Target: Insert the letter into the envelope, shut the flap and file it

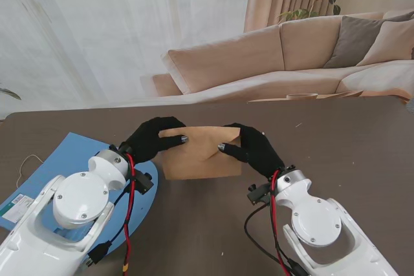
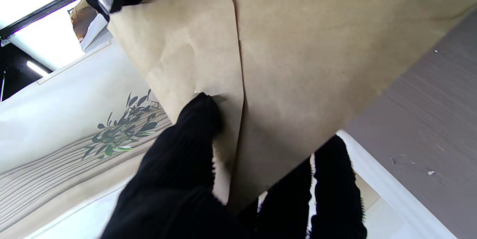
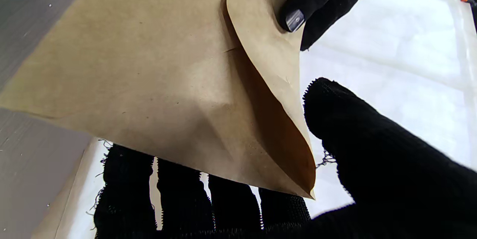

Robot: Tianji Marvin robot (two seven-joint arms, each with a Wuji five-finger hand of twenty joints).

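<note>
Blue folder at 8 o'clock on the table, flat, partly under the left arm; most likely the filing spot, not confirmed.

Left hand at 10 o'clock of table centre, clamped on the left edge of the envelope. Thumb pressed on the flap face, remaining fingers behind the paper. Grip firm, as judged from the crease at the thumb.

Envelope at centre, held between both hands, lifted and tilted off the table in both wrist views. Flap folded over the body, tip pointing toward 6 o'clock in the stand view. Not flat: right wrist view shows a dark gap under the flap on the right side. Letter not visible anywhere; presumably inside, cannot confirm.

Right hand at 2 o'clock of centre, part open at the right edge. Four fingers under the envelope, thumb near the flap edge; contact of thumb with paper cannot be told.

Status, as a judgement:
- Insertion: likely done.
- Flap: folded, not yet pressed shut along the right side.
- Filing: not done; envelope well apart from folder.

Remaining: press flap down, carry toward 8 o'clock, place in folder. Risk: flap springing open on release.
</note>
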